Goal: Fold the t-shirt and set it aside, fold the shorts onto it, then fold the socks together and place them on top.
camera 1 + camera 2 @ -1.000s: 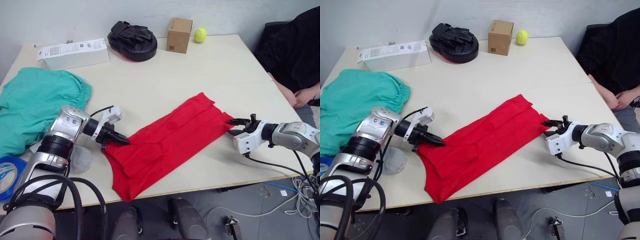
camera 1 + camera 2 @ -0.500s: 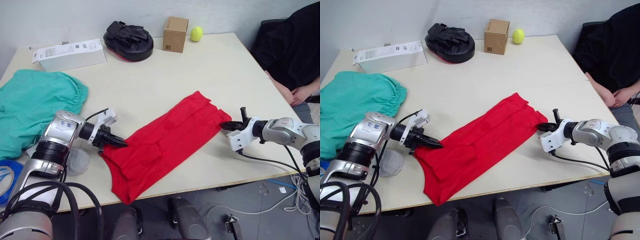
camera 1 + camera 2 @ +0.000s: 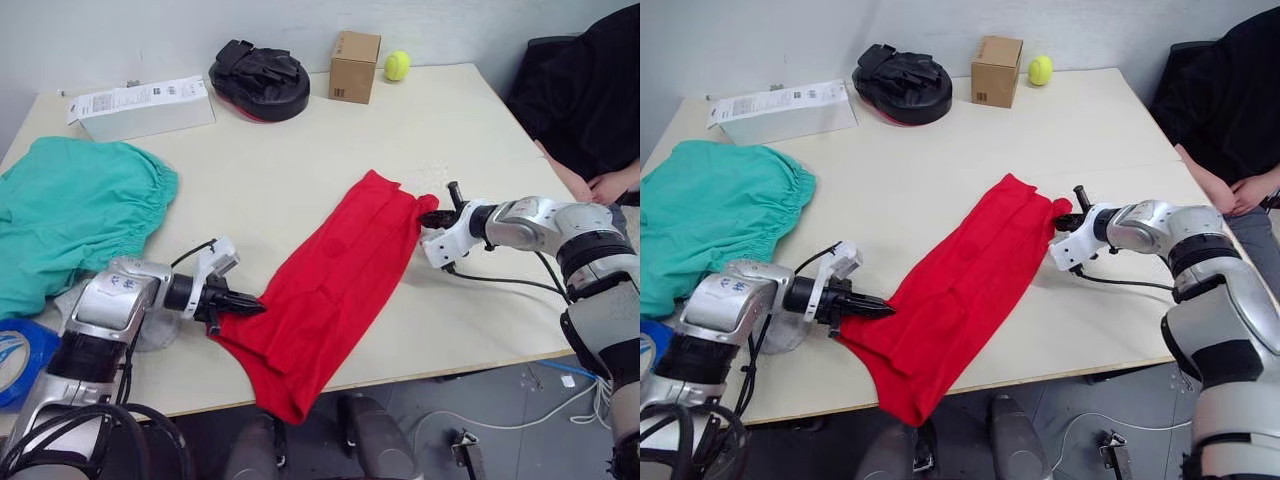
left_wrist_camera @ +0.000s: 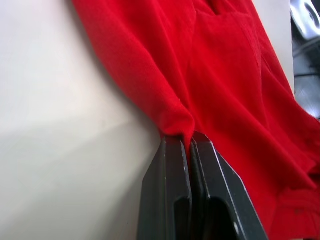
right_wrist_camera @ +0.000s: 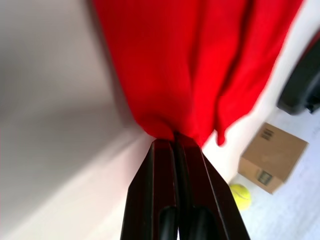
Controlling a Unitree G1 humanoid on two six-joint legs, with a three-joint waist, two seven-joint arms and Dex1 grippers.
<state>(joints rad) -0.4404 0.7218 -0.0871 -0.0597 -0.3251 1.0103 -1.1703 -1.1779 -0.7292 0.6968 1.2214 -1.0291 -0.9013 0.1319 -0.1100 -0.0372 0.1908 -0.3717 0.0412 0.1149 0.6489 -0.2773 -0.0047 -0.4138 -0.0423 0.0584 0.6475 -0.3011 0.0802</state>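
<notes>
The left gripper (image 3: 252, 303) sits in the lower left of the head view, low over the table (image 3: 300, 160). Its two black fingers are pressed together and pinch a fold of the t-shirt (image 3: 330, 280) at the cloth's left edge; the left wrist view shows the red fabric squeezed between the finger tips. The right gripper (image 3: 432, 217) is at the centre right of the frame. Its fingers are also closed tight, and they hold the right corner of the same t-shirt, as the right wrist view shows.

The t-shirt lies between the two grippers as a long folded strip, running from the middle of the frame down to the lower centre, where its end hangs a little over the near edge of the table.

The shorts (image 3: 70, 215) lie bunched at the left side of the frame, well apart from the t-shirt. A small grey piece, probably one of the socks (image 3: 158, 330), lies under the left arm, partly hidden. A roll of blue tape (image 3: 15, 350) is at the lower left edge.

At the top of the frame stand a white box (image 3: 140, 105), a black padded object (image 3: 260, 75), a small cardboard box (image 3: 354, 66) and a tennis ball (image 3: 397, 66). A person in dark clothes (image 3: 590, 90) sits at the upper right.
</notes>
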